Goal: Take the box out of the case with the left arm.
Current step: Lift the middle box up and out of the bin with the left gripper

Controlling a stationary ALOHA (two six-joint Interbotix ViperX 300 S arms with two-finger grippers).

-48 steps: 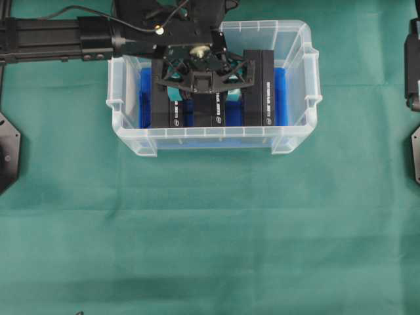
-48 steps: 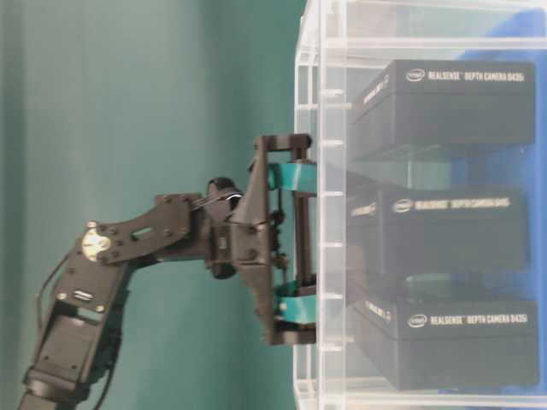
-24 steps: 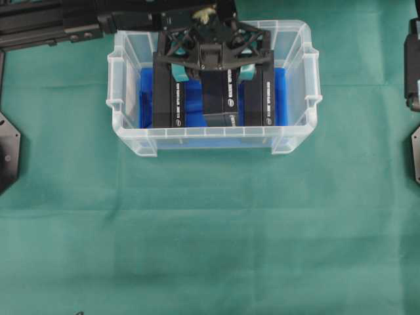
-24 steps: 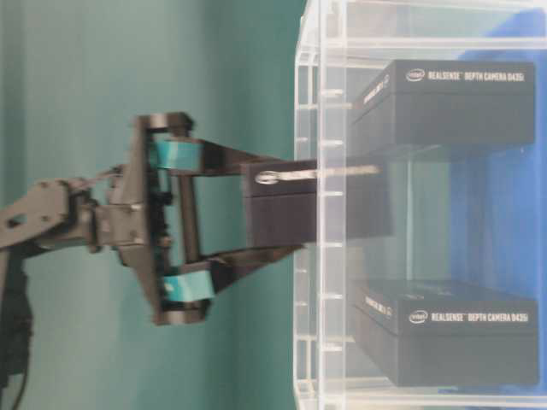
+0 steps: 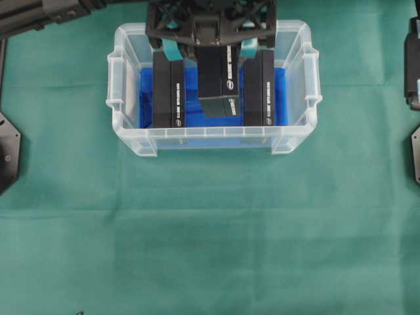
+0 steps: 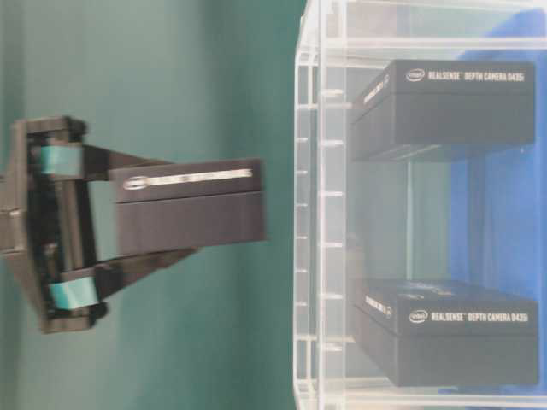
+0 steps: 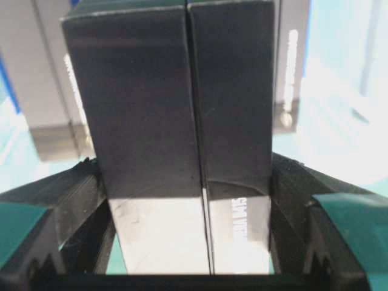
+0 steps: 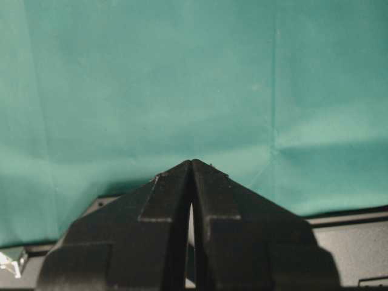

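The left gripper is clamped on a black RealSense depth camera box, one finger against each long side. In the table-level view, which is turned sideways, the held box sits left of centre, fully clear of the rim of the case and not touching it. The teal finger pads show at the far left of that frame.

In the overhead view the same box appears at upper centre, above the middle of the clear plastic case, with the gripper frame at the top edge of the frame. Two further black boxes stand on the blue lining: one in the left part, one in the right part, with a gap between them beneath the held box.

The left wrist view shows the box filling the centre between the two black fingers.

The right gripper has its fingers pressed together with nothing between them, above the green cloth. In the overhead view the right arm is at the right edge, well apart from the case.
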